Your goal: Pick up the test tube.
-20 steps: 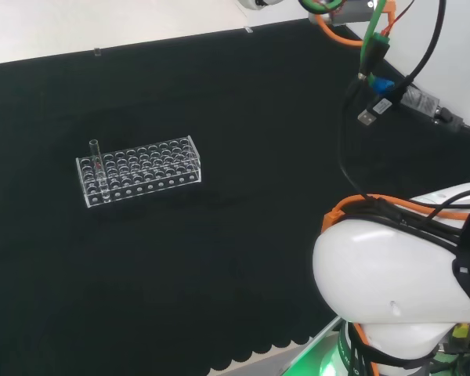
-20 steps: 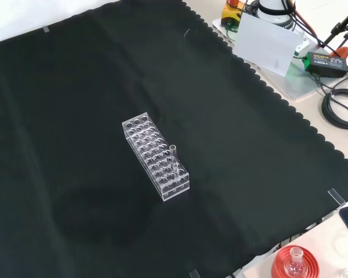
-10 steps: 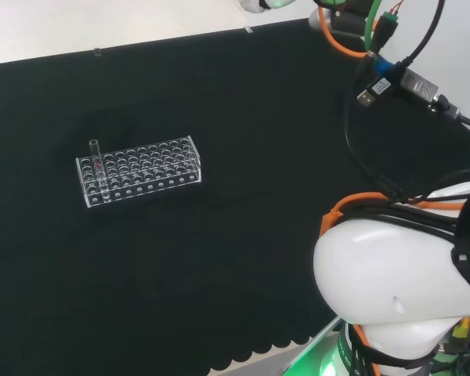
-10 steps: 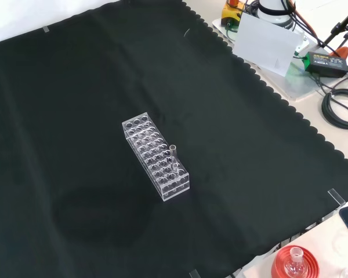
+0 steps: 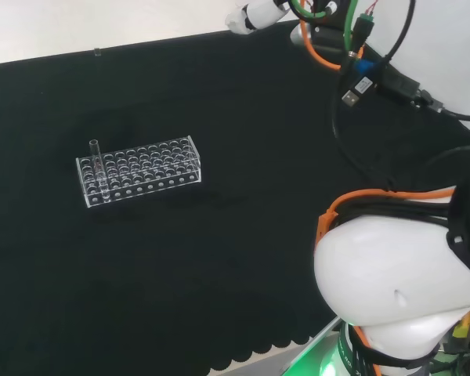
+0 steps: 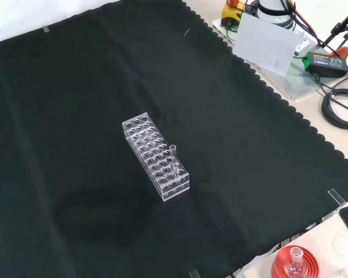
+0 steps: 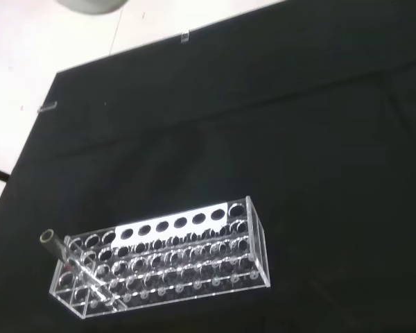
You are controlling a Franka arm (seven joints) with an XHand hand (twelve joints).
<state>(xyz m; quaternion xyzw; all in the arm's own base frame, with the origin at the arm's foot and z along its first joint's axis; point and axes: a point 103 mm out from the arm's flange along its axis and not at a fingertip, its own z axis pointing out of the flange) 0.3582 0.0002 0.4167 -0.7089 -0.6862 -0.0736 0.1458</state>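
A clear test tube (image 5: 95,159) stands upright in the left end of a clear plastic rack (image 5: 145,168) on the black cloth in the head view. The front view shows the tube (image 6: 173,153) near the close end of the rack (image 6: 155,155). From the wrist view, the tube (image 7: 68,259) leans out of a corner hole of the rack (image 7: 173,258), well below the camera. A white part of the hand (image 5: 254,14) shows at the top of the head view, high above the cloth and far right of the rack. Its pose is hidden.
The arm's big white link (image 5: 395,290) and its orange and black cables (image 5: 360,70) take up the right of the head view. Off the cloth's scalloped edge, the front view shows a red ribbed stand with a flask (image 6: 294,262), a white sheet (image 6: 267,41) and coiled cables (image 6: 341,107).
In the head view the wrist with its cables has swung left, and a white part of the hand has come in at the top. The rack and tube have stayed put.
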